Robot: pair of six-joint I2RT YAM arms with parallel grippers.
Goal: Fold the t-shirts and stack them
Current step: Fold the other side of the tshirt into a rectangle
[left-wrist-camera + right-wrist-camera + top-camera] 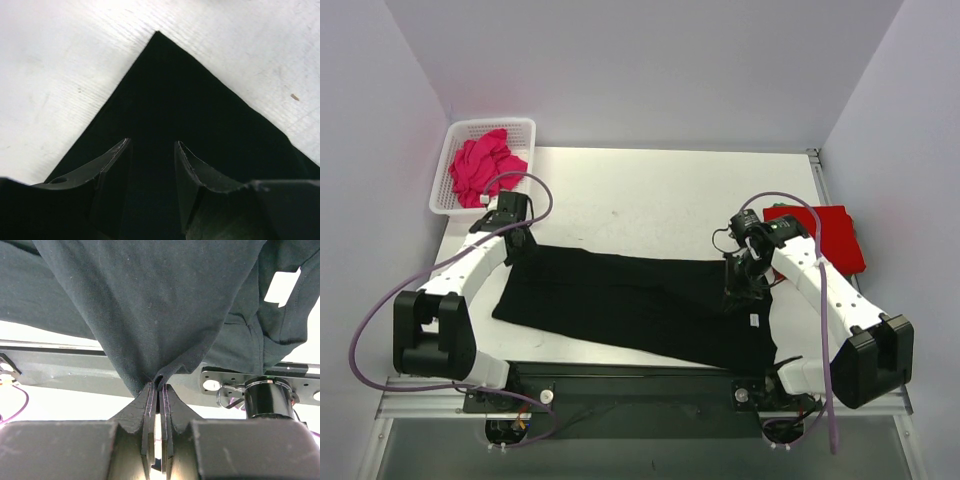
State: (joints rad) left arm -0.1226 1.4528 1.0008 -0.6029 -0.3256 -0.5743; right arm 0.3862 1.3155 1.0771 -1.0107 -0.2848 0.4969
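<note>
The black t-shirt (630, 300) lies across the middle of the tabletop (650, 195) as a long band slanting down toward my right arm, apparently already folded lengthwise. The red t-shirt (832, 235) sits folded at the right edge, and the pink t-shirt (485, 165) is bunched in the basket (523, 127) at the far left. My right gripper (159, 386) is clenched on a pinch of the black cloth near its right end, with the fabric draping off it. My left gripper (152, 146) stands released over the far-left corner, which lies flat with nothing between its jaws. I judge the crosswise fold comes next, so I would carry the right end low and level toward the left corner, keeping the edges aligned and avoiding dragging the lower layer
</note>
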